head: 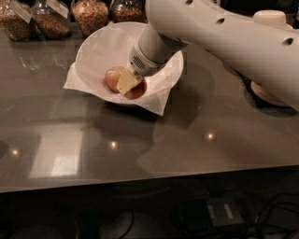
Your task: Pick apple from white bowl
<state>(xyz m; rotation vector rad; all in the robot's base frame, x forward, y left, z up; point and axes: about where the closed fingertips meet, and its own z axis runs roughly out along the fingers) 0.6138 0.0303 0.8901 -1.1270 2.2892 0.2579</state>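
Dim light, lamp glints on the table (187,140), fingers (128,80) lit inside the white bowl (93,44).

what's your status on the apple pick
Gripper down inside the wide white paper-lined bowl, at the round tan-red apple. Apple sits in bowl. Glass grain jars behind, apart.

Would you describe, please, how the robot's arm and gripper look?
The arm is a thick, smooth white shell with small dark holes; its wrist carries a dotted grille. The gripper, inside the white bowl, ends in a pale yellow part.
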